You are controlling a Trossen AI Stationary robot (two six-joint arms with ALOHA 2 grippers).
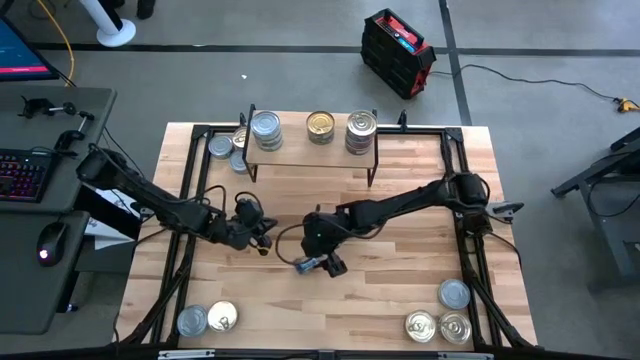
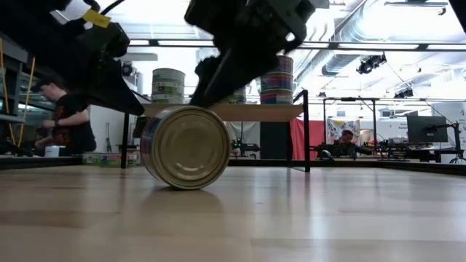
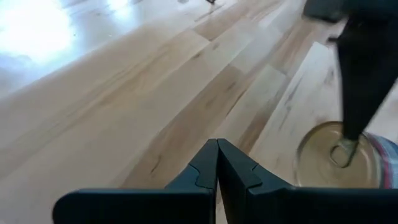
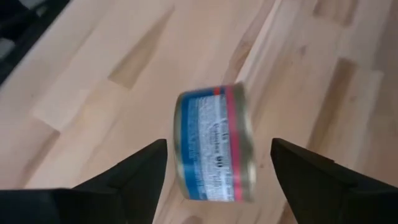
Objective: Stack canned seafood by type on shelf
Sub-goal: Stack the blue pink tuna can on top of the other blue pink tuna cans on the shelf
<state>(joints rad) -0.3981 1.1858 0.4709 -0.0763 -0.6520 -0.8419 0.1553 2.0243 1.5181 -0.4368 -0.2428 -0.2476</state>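
Observation:
One tin (image 4: 214,149) with a blue and red label lies on its side on the wooden tabletop (image 1: 400,290), near the middle (image 1: 305,265). In the low view its gold end (image 2: 186,148) faces the near edge. My right gripper (image 4: 217,144) is open just above it, one finger on each side, with a gap showing at both. My left gripper (image 3: 217,163) is shut and hovers low over bare wood to the tin's left (image 1: 255,225). The shelf (image 1: 310,152) stands at the far edge, with tins (image 1: 265,128) (image 1: 320,126) (image 1: 361,130) stacked on its board.
More tins stand upright beside the shelf's left end (image 1: 222,148), at the near left corner (image 1: 205,320) and at the near right corner (image 1: 440,318). Black frame rails (image 1: 470,250) run along the table's sides. People (image 2: 69,116) are in the room beyond the table.

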